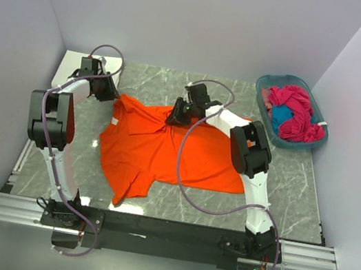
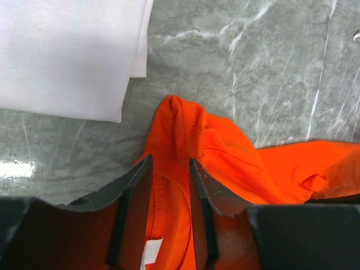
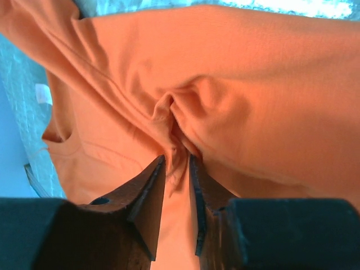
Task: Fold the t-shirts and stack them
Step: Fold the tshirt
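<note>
Between the parted fingers of the left gripper (image 2: pixel 170 164) ran a raised ridge of the orange t-shirt (image 2: pixel 225 154). The cloth lay loose in the gap and was not squeezed flat. Just ahead of the tips, the ridge ended in a rounded hump on the grey marble table (image 2: pixel 264 67). Farther ahead and off to the left of those fingers lay a folded white t-shirt (image 2: pixel 62 50), apart from the orange one.

The right gripper (image 3: pixel 176 160) also had its jaws apart, by a narrower gap. A pucker of the same orange cloth was gathered at its tips and just beyond them. Both grippers sat along the shirt's far edge, the left at a corner and the right nearer the middle. From them the garment spread back toward the arm bases.

Well off to the right of the right gripper, in the far corner, stood a teal basket (image 1: pixel 291 145). It held a crumpled magenta t-shirt (image 1: pixel 300 111) with a blue t-shirt (image 1: pixel 281 117) tucked under it.
</note>
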Robot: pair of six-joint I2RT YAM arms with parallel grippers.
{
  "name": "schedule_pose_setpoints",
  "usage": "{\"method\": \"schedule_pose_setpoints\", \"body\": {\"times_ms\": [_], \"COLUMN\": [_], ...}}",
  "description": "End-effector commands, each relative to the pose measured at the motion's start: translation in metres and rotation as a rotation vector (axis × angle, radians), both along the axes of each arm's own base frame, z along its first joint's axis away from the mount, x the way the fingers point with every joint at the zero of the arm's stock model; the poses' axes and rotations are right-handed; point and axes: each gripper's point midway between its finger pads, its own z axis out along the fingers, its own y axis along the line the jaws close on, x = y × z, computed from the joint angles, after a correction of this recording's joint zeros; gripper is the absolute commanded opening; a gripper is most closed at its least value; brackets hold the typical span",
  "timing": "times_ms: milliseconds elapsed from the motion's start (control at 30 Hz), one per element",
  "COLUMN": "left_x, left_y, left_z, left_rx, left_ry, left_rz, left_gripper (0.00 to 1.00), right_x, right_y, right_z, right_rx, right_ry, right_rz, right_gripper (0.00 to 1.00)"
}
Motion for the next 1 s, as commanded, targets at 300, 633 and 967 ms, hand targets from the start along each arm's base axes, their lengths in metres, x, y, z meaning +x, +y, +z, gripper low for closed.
{"method": "schedule_pose_setpoints", "body": {"times_ms": [300, 633, 967], "left_x": [-0.001, 0.012, 0.025], "left_y": [0.004, -0.007, -0.041], "left_z": [0.002, 0.053, 0.048], "left_rx": [0.037, -0.028, -0.165], "left_ry": [0.01, -0.159, -0.136], "left_rz": [-0.019, -0.023, -0.124], "left_gripper": [0.38, 0.32, 0.26], "right_x": [-0.003, -0.039, -0.053], "right_y": [-0.03, -0.072, -0.049], "right_z": [0.094, 0.098, 0.087], "right_rx": [-0.01, 0.131, 0.157], "right_ry": [-0.219, -0.281, -0.219], "right_rz": [0.17, 0.523, 0.586], "right_gripper": [0.33, 0.22, 0.23]}}
